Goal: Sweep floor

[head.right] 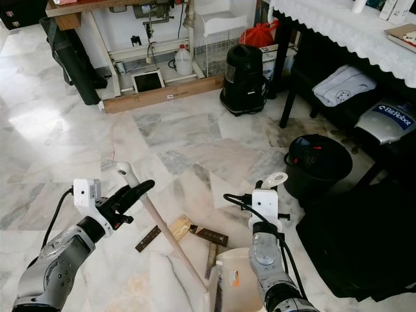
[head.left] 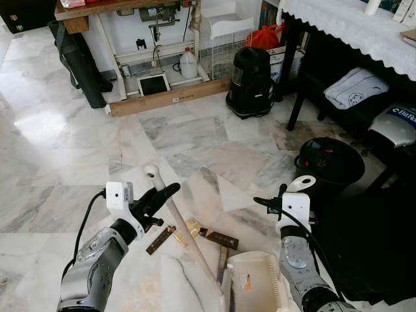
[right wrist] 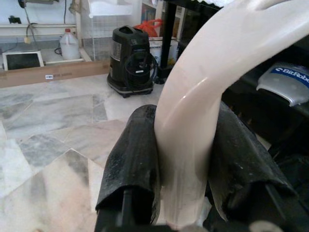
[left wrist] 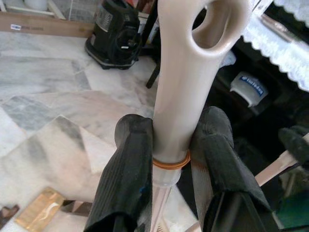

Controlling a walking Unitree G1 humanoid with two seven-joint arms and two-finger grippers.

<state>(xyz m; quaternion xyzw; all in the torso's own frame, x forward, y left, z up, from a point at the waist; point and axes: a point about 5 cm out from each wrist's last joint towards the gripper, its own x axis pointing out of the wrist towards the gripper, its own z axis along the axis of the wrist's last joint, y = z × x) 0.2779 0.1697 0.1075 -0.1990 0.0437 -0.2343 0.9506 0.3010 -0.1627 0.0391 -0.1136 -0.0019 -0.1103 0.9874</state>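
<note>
My left gripper (left wrist: 176, 131) is shut on the cream plastic grip of a broom handle (head.left: 156, 177), just below its hanging hole. The wooden stick (head.left: 190, 237) slants down to the floor beside the dustpan. My right gripper (right wrist: 186, 126) is shut on the curved cream handle (head.left: 303, 183) of the dustpan (head.left: 253, 283), which rests low between my arms. Several flat brown and gold scraps (head.left: 195, 229) lie on the marble floor around the stick, just ahead of the pan.
A black bin (head.left: 328, 162) stands right of the dustpan, with a dark bag (head.left: 370, 240) nearer me. Farther off are a black canister appliance (head.left: 250, 81), a cloth-covered table (head.left: 351, 26) on the right and a wooden board (head.left: 169, 97) below a workbench. Open marble lies ahead and left.
</note>
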